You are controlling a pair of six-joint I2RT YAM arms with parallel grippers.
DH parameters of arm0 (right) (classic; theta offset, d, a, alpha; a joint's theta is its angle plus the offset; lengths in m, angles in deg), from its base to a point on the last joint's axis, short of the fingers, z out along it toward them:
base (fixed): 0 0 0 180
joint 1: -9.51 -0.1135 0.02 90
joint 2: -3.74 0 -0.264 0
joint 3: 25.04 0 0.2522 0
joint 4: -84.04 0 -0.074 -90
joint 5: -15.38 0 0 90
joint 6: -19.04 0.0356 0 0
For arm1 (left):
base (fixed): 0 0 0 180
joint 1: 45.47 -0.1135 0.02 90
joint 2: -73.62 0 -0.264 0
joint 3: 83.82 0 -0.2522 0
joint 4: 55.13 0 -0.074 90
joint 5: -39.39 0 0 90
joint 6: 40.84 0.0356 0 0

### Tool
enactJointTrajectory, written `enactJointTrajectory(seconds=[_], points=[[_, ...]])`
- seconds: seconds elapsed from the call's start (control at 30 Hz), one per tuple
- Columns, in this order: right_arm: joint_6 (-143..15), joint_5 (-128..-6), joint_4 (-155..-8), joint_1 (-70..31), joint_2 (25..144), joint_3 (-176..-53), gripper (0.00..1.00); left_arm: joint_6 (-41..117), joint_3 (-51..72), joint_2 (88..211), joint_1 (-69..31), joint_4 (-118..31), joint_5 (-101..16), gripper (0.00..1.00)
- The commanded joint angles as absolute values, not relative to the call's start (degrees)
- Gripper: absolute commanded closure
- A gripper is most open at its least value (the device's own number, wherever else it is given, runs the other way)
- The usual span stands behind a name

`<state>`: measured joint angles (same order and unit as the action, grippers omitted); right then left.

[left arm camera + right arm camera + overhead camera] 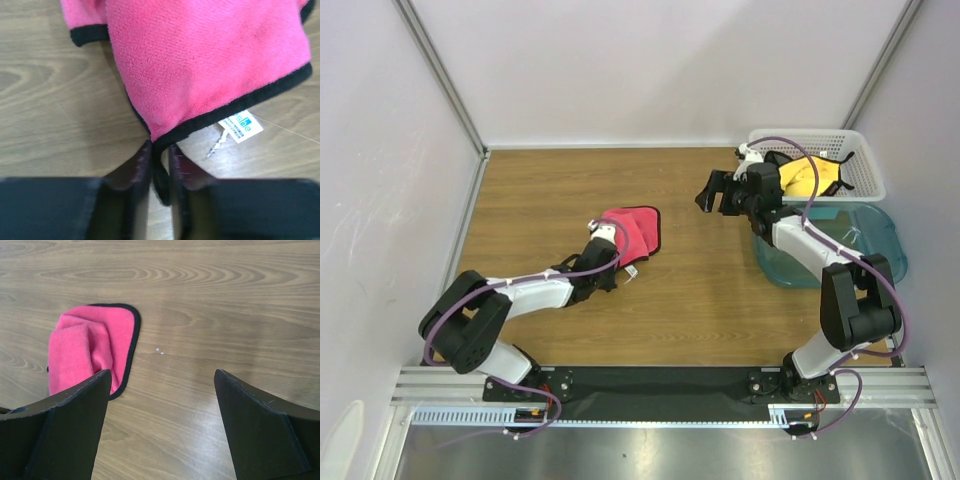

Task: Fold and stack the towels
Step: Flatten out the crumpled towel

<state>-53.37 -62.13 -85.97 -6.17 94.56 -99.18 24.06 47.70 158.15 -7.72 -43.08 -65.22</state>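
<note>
Closest to the lens, the left fingers are drawn almost together on the black hem at a corner of the pink towel, so they have hold of it, low over the wooden surface. That towel sits around the middle of the surface, a little left of centre, rumpled and partly doubled over rather than squarely folded. The right fingers hang spread wide with nothing between them, out over bare wood to the right of the towel. By my reckoning the job is barely begun: no finished fold, no stack anywhere, and a yellow towel lies bunched in the white lattice basket at the far right corner. Only the overhead view shows that basket, the yellow cloth and the teal tub just near of it. The left wrist view shows the pinch itself and a white label poking from under the hem. From the right wrist, one layer shows lapped loosely over a flat one.
</note>
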Motion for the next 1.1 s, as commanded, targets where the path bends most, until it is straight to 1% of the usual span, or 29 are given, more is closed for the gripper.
enactJointTrajectory(seconds=[0.0,0.03,0.07,0.1,0.23,0.37,0.5,0.77,0.87,0.97,1.07], points=[[-53.12,-61.18,-88.70,-7.80,93.47,-99.35,0.11,25.61,44.54,158.96,-7.24,-41.99,-68.80,0.79],[-53.12,-61.09,-88.88,-8.24,93.82,-99.35,0.11,25.70,44.27,158.61,-7.24,-41.81,-68.89,0.86],[-53.20,-60.83,-89.05,-9.29,94.26,-99.27,0.11,25.96,43.92,158.26,-7.24,-41.81,-68.81,0.99],[-53.12,-60.91,-89.14,-9.73,94.53,-99.18,0.11,26.31,43.57,157.82,-7.16,-40.33,-68.55,1.00],[-51.72,-61.09,-90.11,-11.76,96.19,-99.18,0.11,29.47,41.47,154.31,-6.72,-40.05,-65.56,1.00],[-46.28,-61.79,-91.43,-11.94,97.69,-98.65,0.11,34.30,36.81,151.14,-5.23,-37.68,-62.22,1.00],[-44.77,-63.10,-92.48,-11.23,96.73,-97.51,0.12,38.43,29.79,148.34,-4.52,-34.52,-58.27,1.00],[-42.57,-64.08,-90.28,-7.46,91.99,-95.41,0.11,38.79,19.23,144.02,-4.43,-34.07,-49.31,1.00],[-43.62,-64.25,-90.46,-6.84,89.01,-94.35,0.12,38.27,14.84,142.70,-4.43,-32.93,-49.55,1.00],[-45.46,-64.60,-91.25,-7.10,86.80,-93.38,0.12,37.65,10.62,141.74,-4.43,-30.65,-52.80,1.00],[-46.69,-62.94,-92.13,-7.45,84.96,-92.68,0.12,37.39,3.42,141.82,-4.43,-25.65,-52.38,1.00]])
